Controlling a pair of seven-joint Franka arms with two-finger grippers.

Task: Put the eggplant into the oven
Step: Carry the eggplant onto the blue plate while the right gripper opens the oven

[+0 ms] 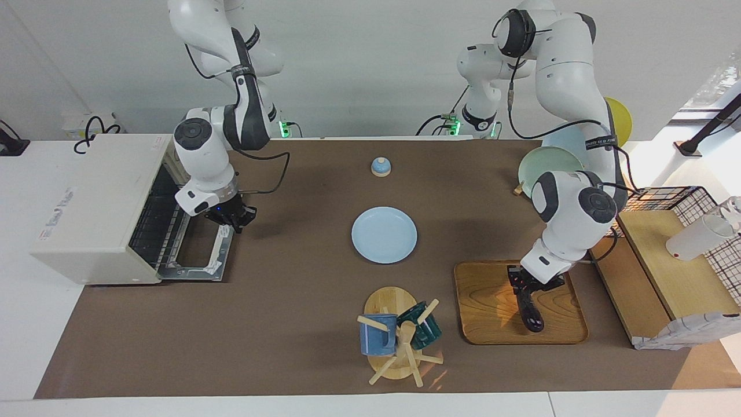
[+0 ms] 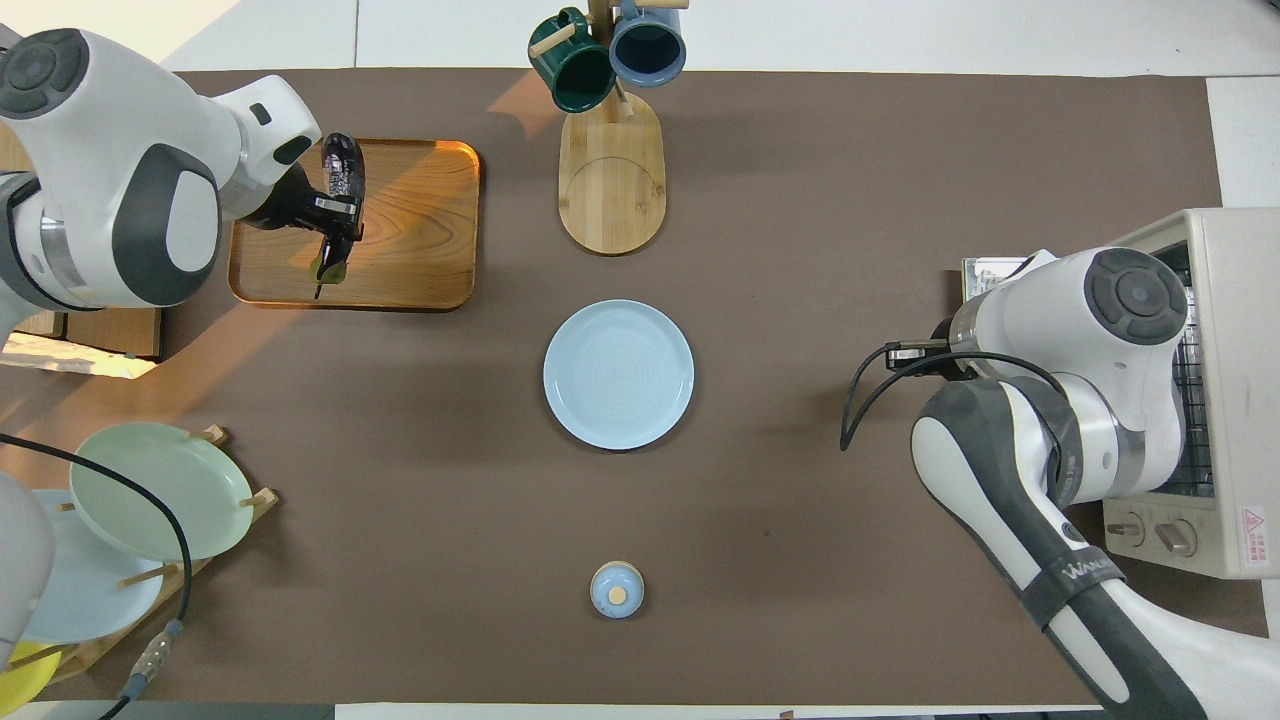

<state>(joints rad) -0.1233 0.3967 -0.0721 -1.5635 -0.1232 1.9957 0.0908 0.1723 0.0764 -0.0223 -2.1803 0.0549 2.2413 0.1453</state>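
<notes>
The dark purple eggplant [image 1: 532,317] lies roughly level in my left gripper [image 1: 528,286], which is shut on its middle, just above the wooden tray [image 1: 486,301]. In the overhead view the eggplant [image 2: 343,168] and left gripper [image 2: 335,215] are over the tray [image 2: 420,230]. The off-white oven [image 1: 92,202] stands at the right arm's end of the table with its glass door [image 1: 197,255] dropped open and the wire rack showing. My right gripper [image 1: 230,219] hovers just past the door's handle edge. In the overhead view the right arm hides its own gripper and part of the oven [image 2: 1225,400].
A light blue plate [image 1: 384,234] lies mid-table. A mug tree [image 1: 399,339] with a blue and a green mug stands farther from the robots. A small blue knobbed lid [image 1: 380,167] sits near the robots. A plate rack [image 1: 550,165] and a wire basket [image 1: 677,200] are at the left arm's end.
</notes>
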